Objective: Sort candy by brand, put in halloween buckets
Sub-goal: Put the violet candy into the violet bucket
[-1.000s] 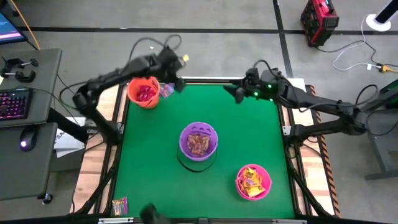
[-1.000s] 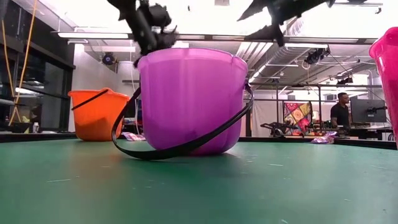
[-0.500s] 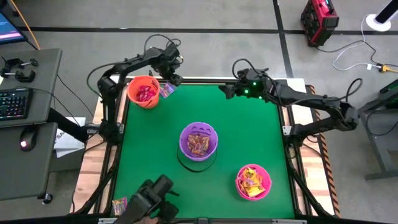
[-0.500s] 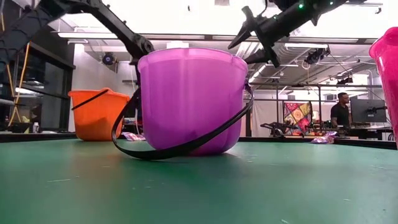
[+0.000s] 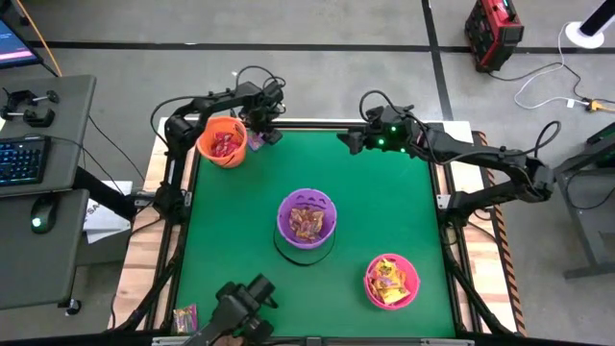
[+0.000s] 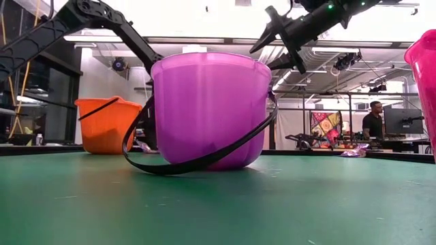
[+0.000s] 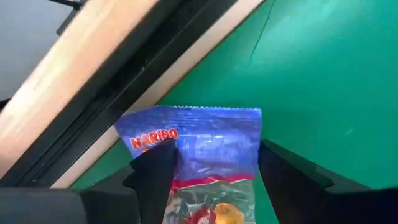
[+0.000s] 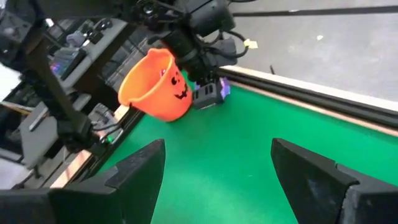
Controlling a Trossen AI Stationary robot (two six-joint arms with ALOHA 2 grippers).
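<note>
A blue-purple candy packet (image 7: 205, 130) lies flat on the green table (image 5: 384, 211) at its far left corner, beside the orange bucket (image 5: 222, 142). My left gripper (image 7: 214, 155) points down over the packet, open, one finger on each side of it; in the high view my left gripper (image 5: 261, 135) covers part of the packet. My right gripper (image 8: 217, 180) hangs open above the far edge (image 5: 348, 142), nothing between its fingers. The purple bucket (image 5: 307, 217) stands mid-table and the pink bucket (image 5: 390, 280) near right. All three buckets hold candy. My left gripper comes from above with its fingers (image 7: 155, 177) beside the packet's two side edges. Whether they touch the packet I cannot tell.
The purple bucket's black handle (image 6: 204, 160) lies on the mat in front of it. One more packet (image 5: 184, 317) lies on the mat at the near left corner, next to a dark object (image 5: 240, 309) at the near edge. The table frame (image 7: 112, 81) runs close behind the packet.
My left gripper has come down beside the orange bucket toward the far left corner, tipping from a slant until it points straight down over the packet. My right gripper has sunk a little and shifted slightly left along the far edge, then kept still.
</note>
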